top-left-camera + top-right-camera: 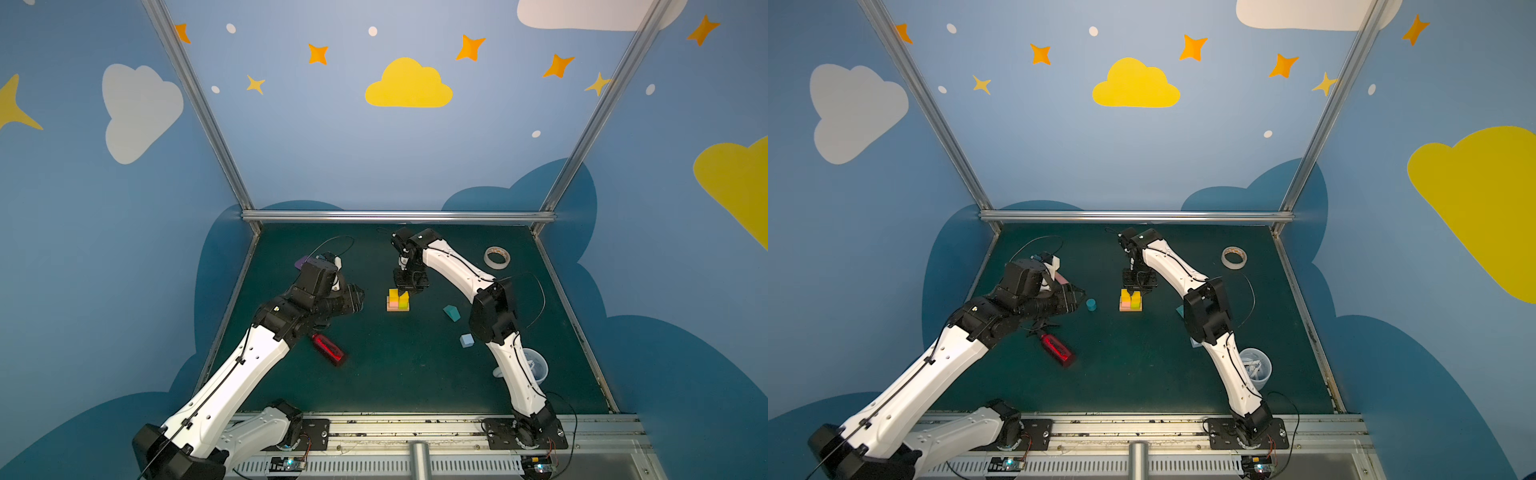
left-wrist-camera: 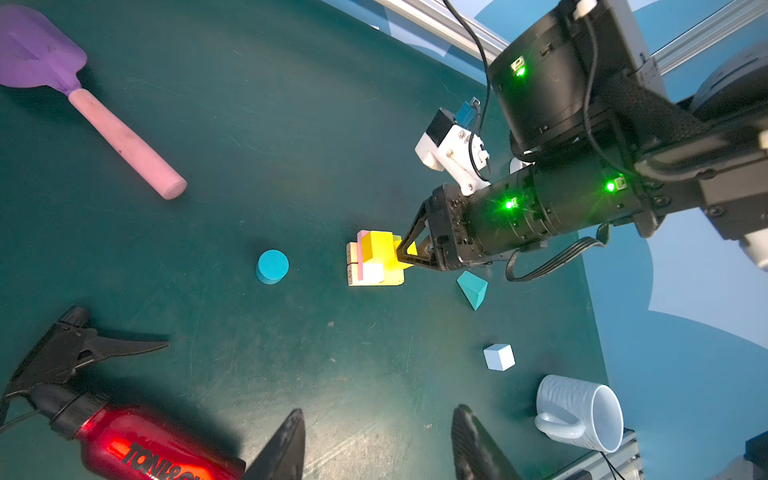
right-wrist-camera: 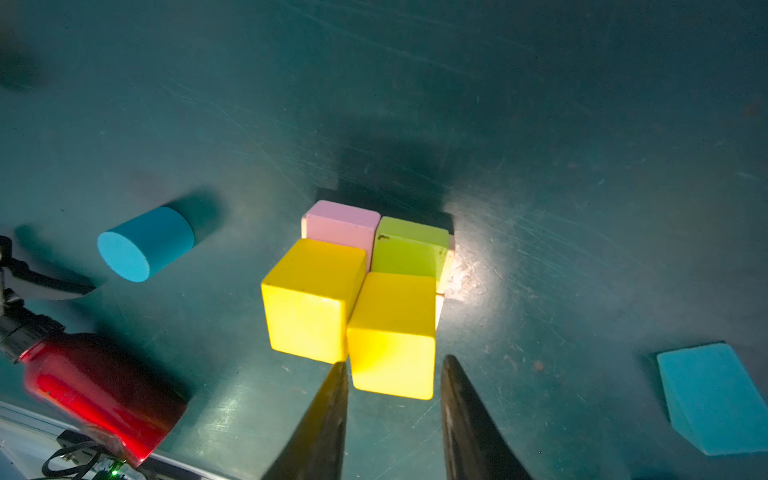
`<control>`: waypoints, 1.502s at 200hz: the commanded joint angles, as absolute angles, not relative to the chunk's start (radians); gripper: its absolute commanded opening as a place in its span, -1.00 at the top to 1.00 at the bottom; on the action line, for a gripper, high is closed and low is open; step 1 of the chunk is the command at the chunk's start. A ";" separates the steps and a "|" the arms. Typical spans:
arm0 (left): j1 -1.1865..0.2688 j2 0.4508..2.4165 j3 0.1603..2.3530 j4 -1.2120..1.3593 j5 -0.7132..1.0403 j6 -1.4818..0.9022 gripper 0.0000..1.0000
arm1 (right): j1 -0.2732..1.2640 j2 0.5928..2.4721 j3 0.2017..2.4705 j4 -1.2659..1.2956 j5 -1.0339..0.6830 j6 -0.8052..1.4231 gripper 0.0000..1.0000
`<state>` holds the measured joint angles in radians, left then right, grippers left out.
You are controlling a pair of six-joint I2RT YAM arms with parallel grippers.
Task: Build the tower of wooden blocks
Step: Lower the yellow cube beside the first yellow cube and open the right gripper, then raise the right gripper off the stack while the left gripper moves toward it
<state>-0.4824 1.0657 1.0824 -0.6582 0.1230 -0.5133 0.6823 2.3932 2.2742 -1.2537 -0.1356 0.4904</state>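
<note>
The tower (image 1: pixel 398 301) (image 1: pixel 1131 301) stands mid-table: tan bars at the bottom, a pink slab (image 3: pixel 343 224) and a lime slab (image 3: pixel 409 249) on them, then two yellow cubes (image 3: pixel 311 299) (image 3: pixel 392 332) side by side on top. My right gripper (image 3: pixel 395 360) (image 1: pixel 403 290) hangs just over the tower, open. Its jaws straddle the nearer yellow cube with a gap on one side. Loose on the mat lie a teal cylinder (image 2: pixel 272 266) (image 1: pixel 1091 304), a teal house-shape (image 1: pixel 452 313) (image 2: pixel 473 289) and a pale-blue cube (image 1: pixel 466 340) (image 2: pixel 498 356). My left gripper (image 2: pixel 379 409) (image 1: pixel 359 297) is open and empty, left of the tower.
A red spray bottle (image 1: pixel 328 350) (image 2: pixel 145 449) lies under the left arm. A purple spatula (image 2: pixel 37 50) sits at the far left. A white mug (image 2: pixel 582 411) lies near the right arm's base. A tape roll (image 1: pixel 496 257) is at the back right.
</note>
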 commanded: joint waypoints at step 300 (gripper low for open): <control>-0.425 1.930 1.693 -0.835 0.291 -0.424 0.87 | 0.543 1.861 1.418 -0.557 -0.405 0.537 1.00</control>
<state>-0.4286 1.8652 1.6054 -0.7422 0.2928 -0.4664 0.5560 1.8492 1.4300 -0.6880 -0.3492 0.5236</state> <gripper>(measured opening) 0.062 0.048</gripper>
